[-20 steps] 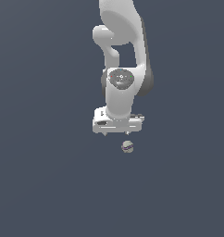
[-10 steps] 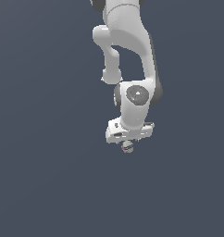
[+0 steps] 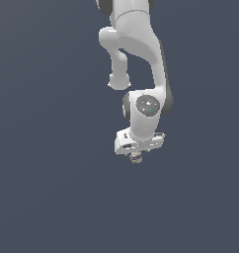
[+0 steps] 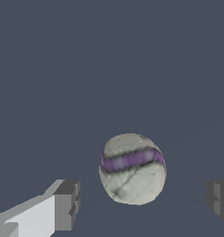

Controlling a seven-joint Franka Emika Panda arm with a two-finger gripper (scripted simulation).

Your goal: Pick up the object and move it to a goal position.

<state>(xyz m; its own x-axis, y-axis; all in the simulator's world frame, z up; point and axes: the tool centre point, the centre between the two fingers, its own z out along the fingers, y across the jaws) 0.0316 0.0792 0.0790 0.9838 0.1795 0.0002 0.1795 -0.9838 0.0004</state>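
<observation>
A: So what's the ball (image 4: 132, 169) like up close?

B: Off-white, cracked-looking surface, slightly egg-shaped, one purple band round it. Just one ball, one white glossy arm (image 3: 141, 59).

A: And the tool (image 4: 141, 203)?

B: Spread wide, two blocky grey fingertips (image 4: 67, 203) either side, neither touching the ball. It sits between them.

A: Exterior view any use?

B: The ball (image 3: 136, 157) is only a speck peeking under the tool (image 3: 137, 154); the band barely shows. Only the wrist view shows the gap.

Open room all around ball (image 4: 132, 169)
</observation>
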